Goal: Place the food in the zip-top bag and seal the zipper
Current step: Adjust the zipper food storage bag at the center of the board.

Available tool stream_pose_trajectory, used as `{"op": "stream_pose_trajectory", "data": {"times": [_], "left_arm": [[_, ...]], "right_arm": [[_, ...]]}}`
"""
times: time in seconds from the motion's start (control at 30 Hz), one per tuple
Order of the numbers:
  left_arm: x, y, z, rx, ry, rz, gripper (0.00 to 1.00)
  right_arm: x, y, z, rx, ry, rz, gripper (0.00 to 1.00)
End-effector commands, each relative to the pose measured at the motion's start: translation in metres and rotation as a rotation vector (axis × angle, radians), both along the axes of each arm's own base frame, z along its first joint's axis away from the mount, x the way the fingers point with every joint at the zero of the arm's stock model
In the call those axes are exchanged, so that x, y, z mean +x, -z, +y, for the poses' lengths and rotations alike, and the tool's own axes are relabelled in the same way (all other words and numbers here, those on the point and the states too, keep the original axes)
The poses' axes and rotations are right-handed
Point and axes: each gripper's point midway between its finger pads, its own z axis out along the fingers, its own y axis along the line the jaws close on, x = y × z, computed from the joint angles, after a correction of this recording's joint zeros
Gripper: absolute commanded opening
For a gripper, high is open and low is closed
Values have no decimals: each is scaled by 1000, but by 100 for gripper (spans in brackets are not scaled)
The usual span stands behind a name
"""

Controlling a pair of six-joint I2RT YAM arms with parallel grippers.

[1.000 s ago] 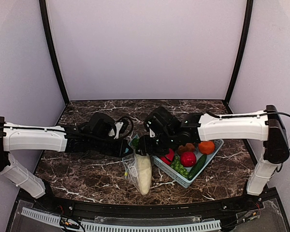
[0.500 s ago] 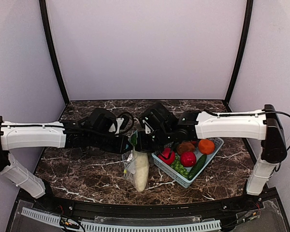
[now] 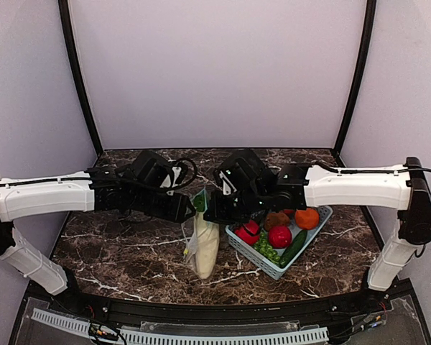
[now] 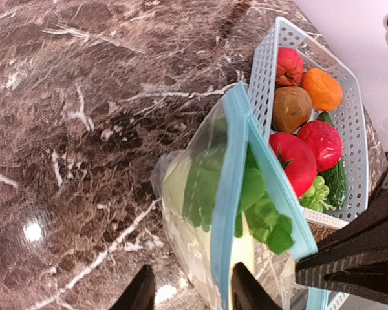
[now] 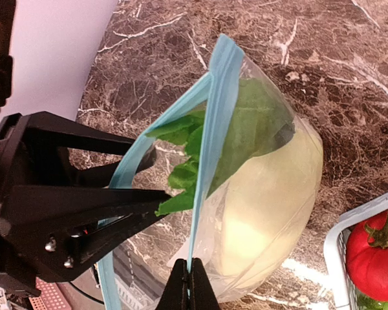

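The clear zip-top bag (image 3: 201, 248) hangs tilted over the marble table, holding the cream-white radish with its green leafy top (image 4: 262, 206). Its mouth stands apart, and the light blue zipper (image 5: 210, 123) shows as two strips. My right gripper (image 5: 191, 265) is shut on one strip, near the bag's corner. My left gripper (image 4: 191, 268) is open, with the other strip (image 4: 227, 194) running between its fingers, close to the right-hand one. In the top view both grippers, left (image 3: 190, 208) and right (image 3: 214, 213), meet at the bag's mouth. More food sits in the basket: an orange (image 4: 322, 88) and a red tomato (image 4: 292, 158).
The light blue lattice basket (image 3: 253, 257) stands just right of the bag, close under the right arm. It holds red, brown and green pieces and a cucumber (image 3: 294, 248). Purple walls close off the back and sides.
The bag has been drawn up and toward the back, hanging more upright. Both arms shifted slightly away from the near edge. The left gripper's jaws have come apart.
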Motion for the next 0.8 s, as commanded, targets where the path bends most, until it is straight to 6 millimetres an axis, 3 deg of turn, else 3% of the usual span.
{"op": "stream_pose_trajectory", "data": {"times": [0.0, 0.13, 0.27, 0.63, 0.7, 0.77], "left_arm": [[-17, 3, 1, -63, 17, 68, 50], [-27, 5, 0, -127, 25, 103, 59], [-33, 7, 2, -142, 20, 134, 56], [-36, -6, 0, -197, 27, 124, 2], [-34, -8, 1, -188, 29, 109, 1], [-32, -10, 2, -167, 29, 96, 1]], "right_arm": [[-3, 8, 0, 13, 25, 14, 0], [-1, 10, 0, 8, 33, 10, 0], [0, 11, 1, 5, 33, 6, 0], [2, 5, -6, -4, 51, -17, 0], [5, 0, -11, -12, 63, -43, 0], [7, -6, -17, -22, 75, -71, 11]]}}
